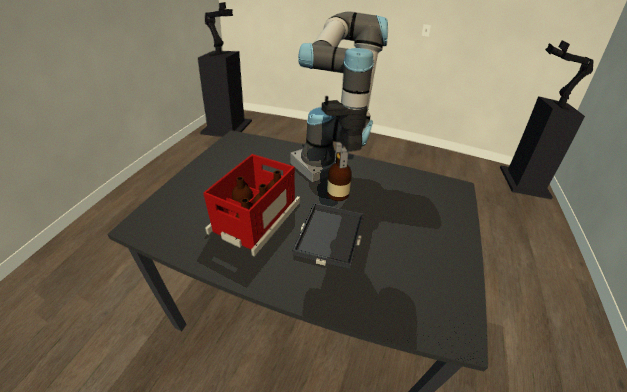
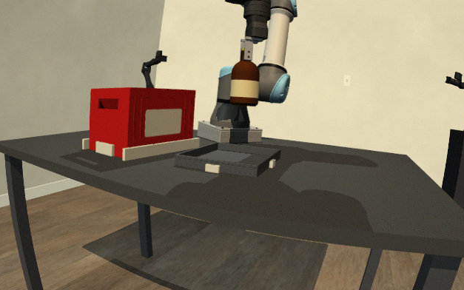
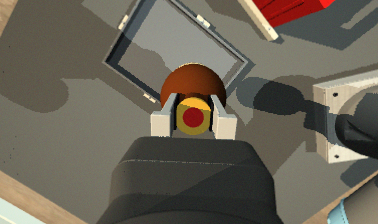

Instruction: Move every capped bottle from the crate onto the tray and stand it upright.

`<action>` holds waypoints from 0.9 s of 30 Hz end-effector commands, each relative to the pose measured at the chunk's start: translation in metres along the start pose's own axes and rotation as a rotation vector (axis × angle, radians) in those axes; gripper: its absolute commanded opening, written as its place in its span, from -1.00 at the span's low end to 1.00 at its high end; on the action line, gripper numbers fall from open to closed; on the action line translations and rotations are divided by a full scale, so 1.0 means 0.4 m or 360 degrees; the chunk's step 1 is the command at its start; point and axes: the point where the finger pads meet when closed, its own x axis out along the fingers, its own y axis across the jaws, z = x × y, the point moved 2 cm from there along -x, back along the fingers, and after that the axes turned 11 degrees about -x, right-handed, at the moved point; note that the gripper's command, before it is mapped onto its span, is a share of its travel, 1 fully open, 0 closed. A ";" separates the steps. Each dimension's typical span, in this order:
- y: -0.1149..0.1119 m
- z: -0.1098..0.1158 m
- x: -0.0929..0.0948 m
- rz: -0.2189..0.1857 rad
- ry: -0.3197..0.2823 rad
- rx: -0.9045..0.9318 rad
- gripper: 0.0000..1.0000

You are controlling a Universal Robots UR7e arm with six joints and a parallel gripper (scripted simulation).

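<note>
The brown capped glass bottle [image 2: 244, 83], clamped at its neck by the pincer [image 3: 193, 117], should be kept upright and lowered centred onto the shallow dark grey tray [image 1: 303, 241].

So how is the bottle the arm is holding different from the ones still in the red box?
The held bottle hangs in the air, gripped at its neck by the gripper, while the crate bottles sit down inside the crate. The held one shows a yellow-and-red cap and a cream label; the crate ones are mostly hidden. All are brown.
</note>
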 end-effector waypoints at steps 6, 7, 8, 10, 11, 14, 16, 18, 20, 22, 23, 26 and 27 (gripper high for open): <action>0.001 0.001 0.054 0.0009 -0.0005 0.0000 -1.00; 0.002 0.001 0.032 0.0003 -0.0003 0.0000 -1.00; 0.002 0.001 0.037 0.0004 -0.0003 0.0000 -1.00; 0.002 0.001 0.047 0.0004 -0.0003 0.0000 -1.00; 0.002 0.001 0.052 0.0005 -0.0003 0.0000 -1.00; 0.002 0.001 0.067 0.0006 -0.0004 0.0000 -1.00; 0.002 0.000 0.077 0.0007 -0.0004 0.0000 -1.00; 0.003 0.000 0.087 0.0008 -0.0004 0.0000 -1.00; 0.003 0.000 0.097 0.0008 -0.0004 0.0000 -1.00; 0.003 0.000 0.102 0.0009 -0.0005 0.0000 -1.00; 0.003 0.000 0.102 0.0009 -0.0005 0.0000 -1.00; 0.003 0.000 0.090 0.0004 -0.0003 0.0000 -1.00; 0.003 0.000 0.095 0.0005 -0.0003 0.0000 -1.00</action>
